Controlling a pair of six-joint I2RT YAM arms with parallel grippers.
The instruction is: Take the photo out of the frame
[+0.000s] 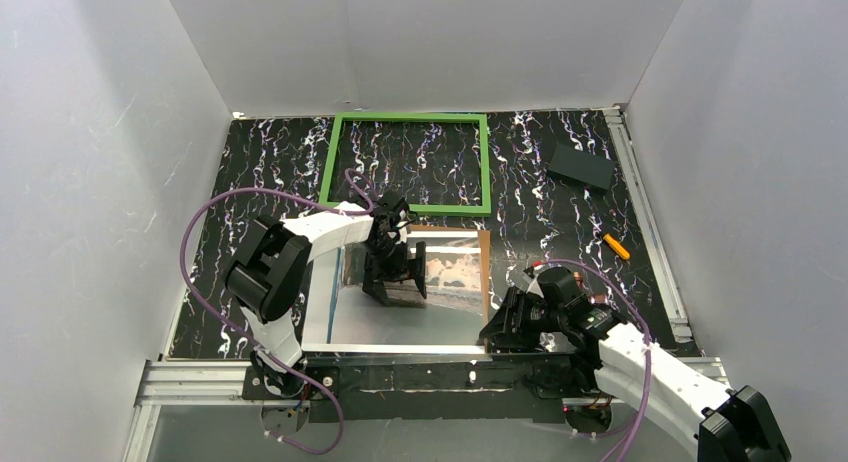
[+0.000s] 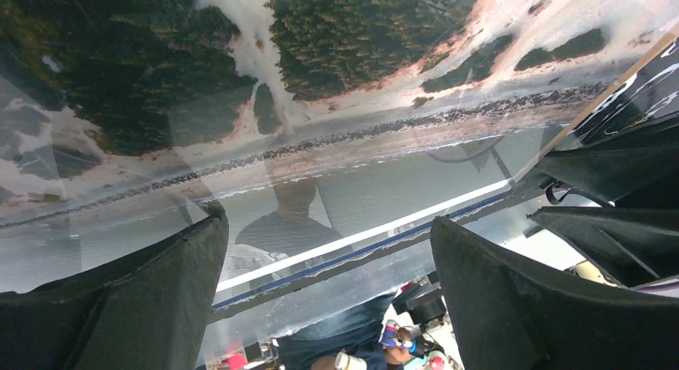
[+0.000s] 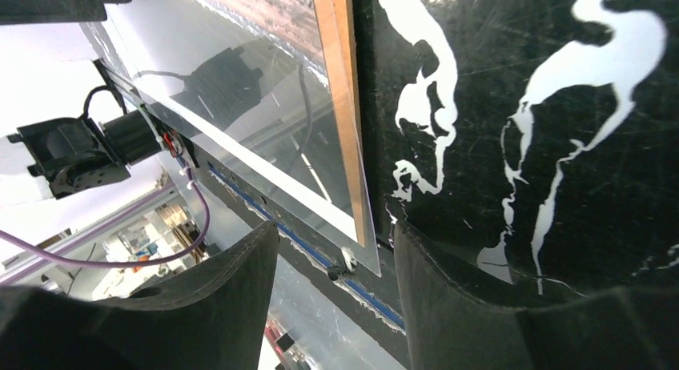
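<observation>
Nearest to me, the right gripper point(image 3: 335, 242) sits low at the near right corner of the clear pane point(image 1: 400, 324). Its 2 fingers are parted, the pane's corner lies right at their mouth, and I see nothing clamped between them. The pane lies flat over the photo point(image 1: 455, 267), which rests on the brown backing point(image 1: 486, 272) in the middle of the table point(image 1: 560, 222). A strip of the backing shows along the right side. Over the photo hangs the left gripper point(image 2: 327, 226), spread wide and grasping nothing, its fingers pointing down at the glossy surface. Farther back the frame point(image 1: 408, 117) lies flat and empty, almost touching the stack, with the table pattern showing through it. Far right are a dark block point(image 1: 580, 166) and a small orange item point(image 1: 617, 246), both out of the way. As I read it, the step in hand is getting that pane off the print. I would work the right fingers onto the corner only, lift slowly at a shallow tilt so the pane does not drag the photo, and use the left gripper to steady the stack without pressing hard on the pane.
</observation>
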